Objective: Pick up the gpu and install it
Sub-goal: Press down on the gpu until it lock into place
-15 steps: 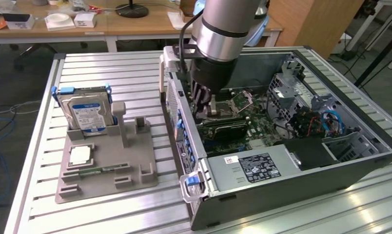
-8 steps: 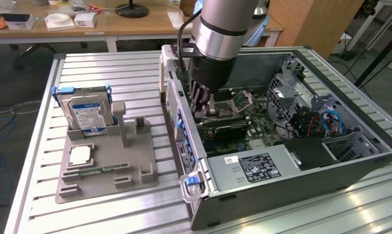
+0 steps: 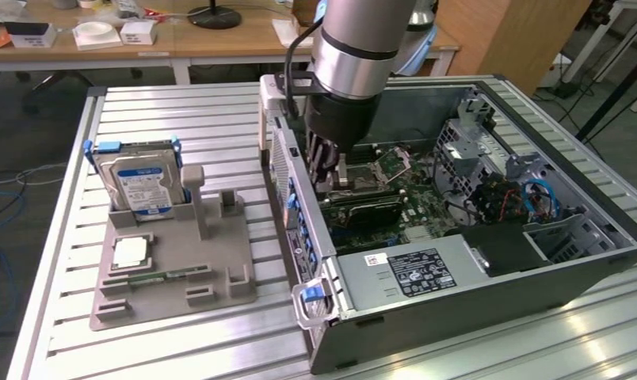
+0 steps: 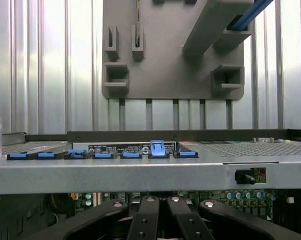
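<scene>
My gripper reaches down into the open computer case, just inside the side wall nearest the holder. Its fingers are shut, and their tips meet the top edge of the gpu, a dark card that stands on the green motherboard. The contact itself is partly hidden by the fingers. In the wrist view the black finger links converge tightly together below the case's grey rim, and the card beneath them is hidden.
On the exterior view's left, a grey parts holder carries a silver hard drive, a square chip and a narrow green memory stick. A power supply fills the case's near end. Blue latches line the case wall.
</scene>
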Robot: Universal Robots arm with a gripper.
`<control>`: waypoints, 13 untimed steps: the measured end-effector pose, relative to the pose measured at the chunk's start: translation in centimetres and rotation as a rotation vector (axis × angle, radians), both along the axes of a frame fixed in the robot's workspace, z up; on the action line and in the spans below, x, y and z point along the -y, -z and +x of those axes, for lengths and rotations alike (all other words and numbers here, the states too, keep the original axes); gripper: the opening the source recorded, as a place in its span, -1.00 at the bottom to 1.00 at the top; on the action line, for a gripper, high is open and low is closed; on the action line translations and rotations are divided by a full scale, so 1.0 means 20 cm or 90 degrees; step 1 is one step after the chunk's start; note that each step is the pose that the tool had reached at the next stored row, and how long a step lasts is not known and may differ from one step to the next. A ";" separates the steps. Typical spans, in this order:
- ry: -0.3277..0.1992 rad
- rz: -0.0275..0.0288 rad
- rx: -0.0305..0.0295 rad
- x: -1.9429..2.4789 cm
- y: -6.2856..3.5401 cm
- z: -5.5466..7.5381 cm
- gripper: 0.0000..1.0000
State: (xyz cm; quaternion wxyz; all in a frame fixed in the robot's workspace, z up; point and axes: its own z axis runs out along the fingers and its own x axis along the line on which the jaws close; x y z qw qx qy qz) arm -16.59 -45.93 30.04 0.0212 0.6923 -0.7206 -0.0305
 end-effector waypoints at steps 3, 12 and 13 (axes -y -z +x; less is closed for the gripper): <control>0.000 -0.0003 0.0047 0.001 0.005 0.00 -0.79; 0.001 -0.0001 0.0015 0.000 -0.005 0.00 -0.79; 0.001 -0.0001 0.0013 0.000 -0.005 0.00 -0.79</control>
